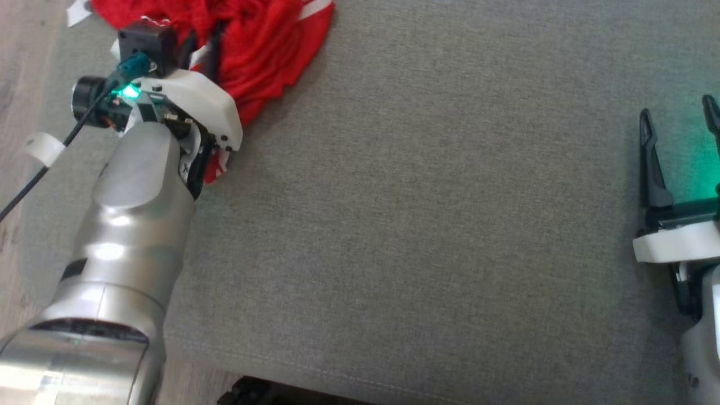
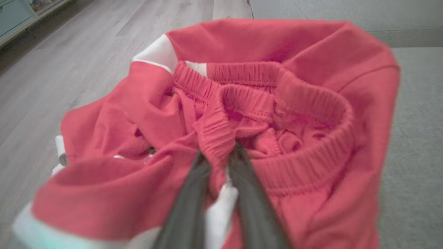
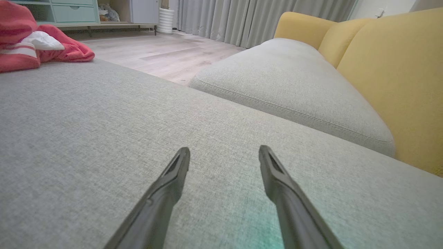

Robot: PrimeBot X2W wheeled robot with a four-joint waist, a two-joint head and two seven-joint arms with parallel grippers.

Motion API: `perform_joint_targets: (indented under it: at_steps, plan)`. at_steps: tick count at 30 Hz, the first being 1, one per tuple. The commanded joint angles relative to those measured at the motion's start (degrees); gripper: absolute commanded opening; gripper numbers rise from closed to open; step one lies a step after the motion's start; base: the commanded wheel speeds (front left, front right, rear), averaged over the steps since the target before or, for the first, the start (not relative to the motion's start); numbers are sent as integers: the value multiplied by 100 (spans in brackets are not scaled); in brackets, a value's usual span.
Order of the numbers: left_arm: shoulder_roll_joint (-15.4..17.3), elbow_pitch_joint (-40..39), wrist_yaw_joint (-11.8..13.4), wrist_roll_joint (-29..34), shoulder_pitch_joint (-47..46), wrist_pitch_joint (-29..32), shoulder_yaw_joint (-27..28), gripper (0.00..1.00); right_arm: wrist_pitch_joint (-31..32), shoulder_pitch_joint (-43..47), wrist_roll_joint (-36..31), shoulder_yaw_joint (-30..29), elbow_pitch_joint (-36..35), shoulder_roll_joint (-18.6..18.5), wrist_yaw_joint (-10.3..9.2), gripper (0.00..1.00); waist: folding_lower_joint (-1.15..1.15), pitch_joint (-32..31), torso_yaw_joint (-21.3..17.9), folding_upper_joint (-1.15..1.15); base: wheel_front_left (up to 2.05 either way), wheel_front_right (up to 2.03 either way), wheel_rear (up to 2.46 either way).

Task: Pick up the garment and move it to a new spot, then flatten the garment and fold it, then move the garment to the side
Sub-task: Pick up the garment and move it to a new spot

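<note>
The garment [image 1: 264,45] is a crumpled red pair of shorts with white stripes, lying at the far left corner of the grey cushion [image 1: 422,225]. In the left wrist view the garment [image 2: 311,69] shows its elastic waistband bunched up. My left gripper [image 2: 218,152] has its two dark fingers pressed close on a fold of that waistband. From the head, the left gripper [image 1: 199,39] is buried in the red cloth. My right gripper [image 1: 676,109] rests open at the right edge, low over bare cushion; in its own view the right gripper [image 3: 224,149] holds nothing, and the garment [image 3: 20,52] lies far left.
Wood floor [image 1: 22,84] runs along the cushion's left edge, close to the garment. A second grey seat cushion [image 3: 287,79] and a yellow sofa back [image 3: 398,86] lie beyond the right gripper. A pale green cabinet [image 3: 69,12] stands across the room.
</note>
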Motion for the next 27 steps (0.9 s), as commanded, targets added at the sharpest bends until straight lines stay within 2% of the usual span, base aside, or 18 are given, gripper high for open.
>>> perform_joint_targets:
  at_steps: [1,6,10,14,20,23,27]
  plan:
    - [260,-27,-18,15,-277,-171,78,0,-61,-12,-19,112,-145,-52,42,100,-1,39,-43,0,0,0,0]
    - [333,52,-17,151,-594,-879,-105,0,-61,24,-10,130,-69,95,42,100,-1,-257,-125,0,0,0,0]
    - [353,-228,63,301,-888,-1095,-236,0,-61,117,16,175,9,358,42,100,-1,-759,-300,0,0,0,0]
    - [321,-854,36,446,-1190,-1144,-468,0,-61,248,50,284,87,695,42,100,-1,-1422,-781,0,0,0,0]
    - [213,-1505,-25,341,-1611,-1151,-820,0,-61,355,124,412,166,951,42,100,-1,-1966,-1606,0,0,0,0]
    - [91,-1641,-34,58,-1812,-1151,-1097,0,-61,407,170,497,192,1010,42,100,-1,-2168,-2053,0,0,0,0]
    - [-48,-1865,-36,-617,-1907,-1152,-1556,0,-61,483,340,615,204,1035,42,100,-1,-2321,-2651,0,0,0,0]
